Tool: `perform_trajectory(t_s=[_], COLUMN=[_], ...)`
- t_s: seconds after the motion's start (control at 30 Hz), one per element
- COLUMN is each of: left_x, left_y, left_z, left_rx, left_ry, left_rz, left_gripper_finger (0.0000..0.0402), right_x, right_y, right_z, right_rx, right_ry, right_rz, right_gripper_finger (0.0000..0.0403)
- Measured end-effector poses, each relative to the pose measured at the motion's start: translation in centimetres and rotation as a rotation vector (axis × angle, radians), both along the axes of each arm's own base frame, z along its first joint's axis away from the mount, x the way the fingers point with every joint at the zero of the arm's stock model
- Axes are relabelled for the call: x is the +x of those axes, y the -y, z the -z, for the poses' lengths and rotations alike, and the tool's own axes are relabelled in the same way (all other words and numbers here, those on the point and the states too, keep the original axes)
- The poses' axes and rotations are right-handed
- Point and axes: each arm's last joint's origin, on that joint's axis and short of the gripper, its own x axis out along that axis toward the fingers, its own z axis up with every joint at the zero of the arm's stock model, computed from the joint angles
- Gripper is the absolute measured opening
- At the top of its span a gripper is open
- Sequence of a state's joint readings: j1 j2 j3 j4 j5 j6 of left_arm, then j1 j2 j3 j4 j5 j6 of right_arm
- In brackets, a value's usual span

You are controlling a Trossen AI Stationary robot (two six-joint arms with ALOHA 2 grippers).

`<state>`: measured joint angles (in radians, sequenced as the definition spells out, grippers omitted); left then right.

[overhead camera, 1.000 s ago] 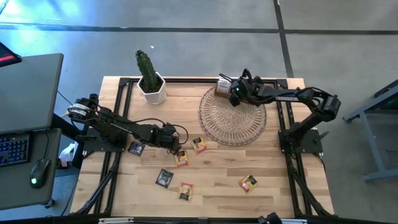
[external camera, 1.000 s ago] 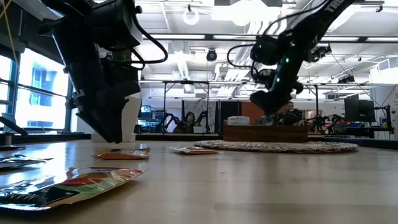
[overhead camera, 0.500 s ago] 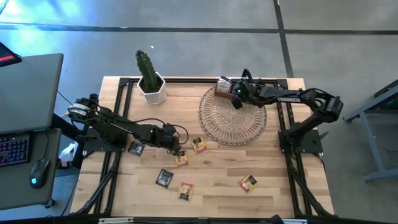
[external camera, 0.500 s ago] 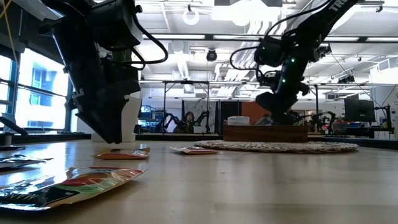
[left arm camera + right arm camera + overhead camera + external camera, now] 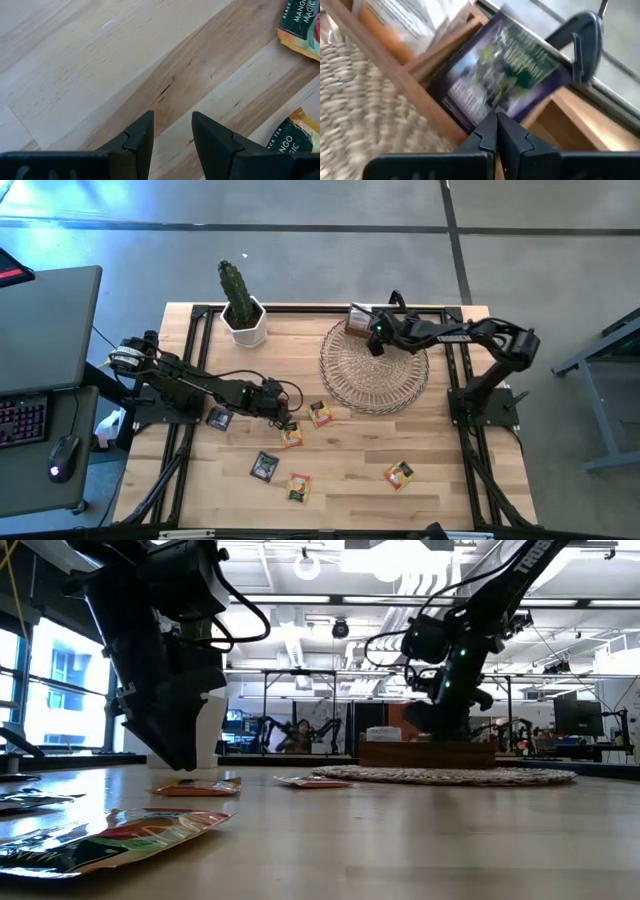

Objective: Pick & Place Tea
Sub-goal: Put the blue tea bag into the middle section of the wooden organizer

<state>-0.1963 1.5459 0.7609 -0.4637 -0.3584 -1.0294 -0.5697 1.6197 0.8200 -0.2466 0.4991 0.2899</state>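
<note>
Right gripper point(image 5: 372, 340) pressed together, empty, over box point(image 5: 360, 318) w/ a dark sachet point(image 5: 507, 80) in it; left gripper point(image 5: 285, 412) spread, low, nearer the loose sachets, closest point(image 5: 291, 436) just beside it; I'd go left

Even, bright light falls from ceiling lamps point(image 5: 395, 558) that glare white in the low view, where a window point(image 5: 55, 680) also glows; a blue sheen lies on the floor point(image 5: 90, 225). The right wrist view is smeared with blur, and the nearest sachet point(image 5: 105, 840) is soft
</note>
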Motion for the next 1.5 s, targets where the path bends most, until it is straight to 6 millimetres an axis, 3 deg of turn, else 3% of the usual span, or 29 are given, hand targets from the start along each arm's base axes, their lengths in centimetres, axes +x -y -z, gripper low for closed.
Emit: perform_trajectory(t_s=[0.23,0.43,0.6,0.73,0.87,0.97,1.07,1.3,1.5], left_x=[0.0,0.0,-0.1,-0.5,-2.2,-4.6,-6.7,-9.7,-11.5], left_y=[0.0,0.0,0.0,0.0,0.1,-0.1,0.1,1.9,2.6], left_z=[0.0,0.0,-0.2,-2.7,-5.9,-8.3,-9.4,-6.7,-3.1], left_rx=[0.003,0.009,-0.003,-0.01,0.038,0.037,-0.032,-0.218,-0.282], left_ry=[0.0,0.001,-0.013,-0.019,-0.097,-0.186,-0.214,-0.268,-0.358], left_rz=[-0.001,-0.003,0.013,0.019,0.03,0.039,0.042,0.008,-0.215], left_gripper_finger=[0.013,0.013,0.013,0.013,0.013,0.013,0.013,0.013,0.013], right_x=[1.1,0.2,-0.4,0.0,1.1,2.2,3.2,4.1,4.6], right_y=[0.5,-0.2,-2.0,-4.3,-7.6,-10.1,-12.3,-15.0,-15.5], right_z=[0.1,-2.1,-4.8,-7.0,-8.1,-8.3,-8.1,-8.2,-7.6], right_rx=[-0.042,-0.077,-0.124,-0.075,-0.031,-0.041,-0.049,-0.108,-0.099], right_ry=[0.057,0.041,0.061,0.202,0.296,0.32,0.33,0.316,0.307], right_rz=[-0.091,-0.079,-0.123,-0.279,-0.463,-0.577,-0.69,-0.86,-0.874], right_gripper_finger=[0.0003,0.0003,0.0003,0.0002,0.0003,0.0003,0.0002,0.0023,0.0077])
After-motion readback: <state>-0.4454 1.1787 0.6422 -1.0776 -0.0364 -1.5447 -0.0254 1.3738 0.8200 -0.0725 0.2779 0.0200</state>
